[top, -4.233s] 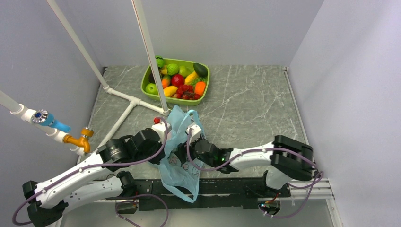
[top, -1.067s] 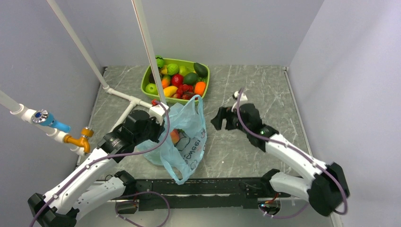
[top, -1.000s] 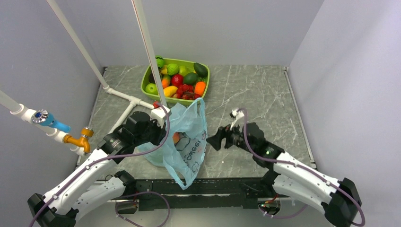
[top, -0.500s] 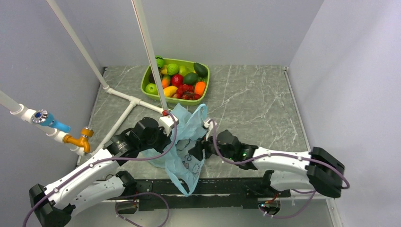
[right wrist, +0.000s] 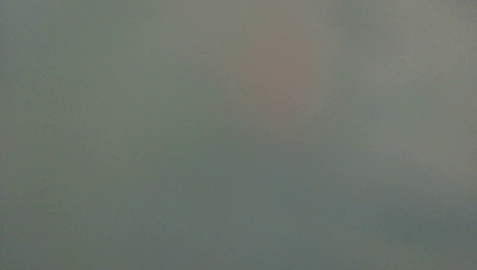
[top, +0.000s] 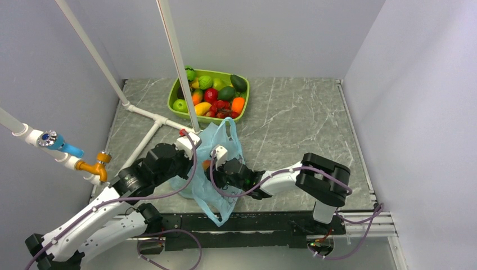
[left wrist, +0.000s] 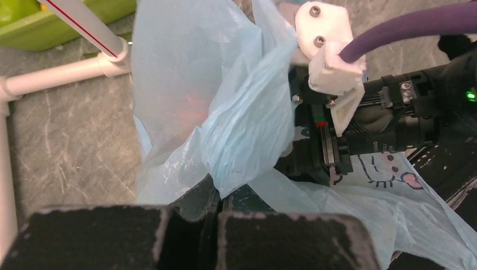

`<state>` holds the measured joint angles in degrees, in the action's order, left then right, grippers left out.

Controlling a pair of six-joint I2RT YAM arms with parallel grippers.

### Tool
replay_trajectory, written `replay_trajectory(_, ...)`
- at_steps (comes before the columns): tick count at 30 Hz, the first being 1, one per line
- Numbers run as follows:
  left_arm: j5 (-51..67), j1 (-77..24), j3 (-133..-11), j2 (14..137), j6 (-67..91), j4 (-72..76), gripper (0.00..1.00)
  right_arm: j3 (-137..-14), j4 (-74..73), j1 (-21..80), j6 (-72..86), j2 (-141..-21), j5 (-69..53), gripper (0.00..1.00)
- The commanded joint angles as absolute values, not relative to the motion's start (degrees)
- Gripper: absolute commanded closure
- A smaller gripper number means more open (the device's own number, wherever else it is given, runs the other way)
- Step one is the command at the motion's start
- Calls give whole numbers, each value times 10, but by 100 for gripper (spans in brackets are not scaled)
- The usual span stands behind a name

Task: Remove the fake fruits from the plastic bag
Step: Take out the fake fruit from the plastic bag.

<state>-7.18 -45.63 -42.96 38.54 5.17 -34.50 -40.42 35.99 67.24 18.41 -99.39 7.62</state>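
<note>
Right end effector (left wrist: 304, 160) has entered the one plastic bag (top: 225, 138); one peach (top: 206, 164) shows.

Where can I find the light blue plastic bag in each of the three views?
Top external: the plastic bag is slightly left of centre, in the lower half.
Left wrist: the plastic bag fills the middle.
Right wrist: only grey blur; bag not recognisable.
Shared landmark: the white pipe, in top external and left wrist.

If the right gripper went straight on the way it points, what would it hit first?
Most likely the pink-orange fruit inside the plastic bag: it sits just ahead of the right gripper, and the right wrist view shows only a pinkish blur. Depth is unclear, so bag film could touch first.
</note>
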Motion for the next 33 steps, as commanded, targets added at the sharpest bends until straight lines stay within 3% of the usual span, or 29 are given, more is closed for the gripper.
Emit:
replay_trajectory(1,-51,-459,-435,431,50,-337,100,-440,431,675,168,-1005,70,44)
replay_trajectory(9,-48,-461,-439,419,52,-341,100,-473,431,674,148,-1040,86,27)
replay_trajectory(17,-75,-460,-431,384,52,-334,100,-493,461,674,120,-1056,187,13)
replay_trajectory(26,-87,-460,-439,433,51,-344,100,-495,483,660,98,-1058,269,8)
replay_trajectory(33,-89,-460,-436,430,50,-340,100,-493,537,626,94,-1096,110,8)
